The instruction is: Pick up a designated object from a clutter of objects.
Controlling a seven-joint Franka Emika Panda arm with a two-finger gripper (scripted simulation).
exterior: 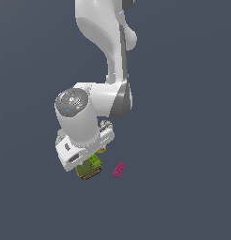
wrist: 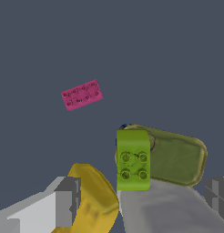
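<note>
One lime-green stud brick (wrist: 133, 159), four studs showing, lies against the olive tin (wrist: 177, 157) and over a pale grey jug (wrist: 164, 209); a yellow bottle (wrist: 93, 198) is just beside it. No readable writing on any item. One magenta brick (wrist: 82, 94) lies well apart on open dark floor (wrist: 177, 54). Gripper (wrist: 139, 200): fingers (wrist: 68, 202) spread apart, holding nothing, low over the pile.

The light was soft and even, and I saw no dark shadows on the flat grey floor (exterior: 183, 197). My white arm (exterior: 101, 28) looked bright with no glare. Both pictures were a bit fuzzy and blocky.
</note>
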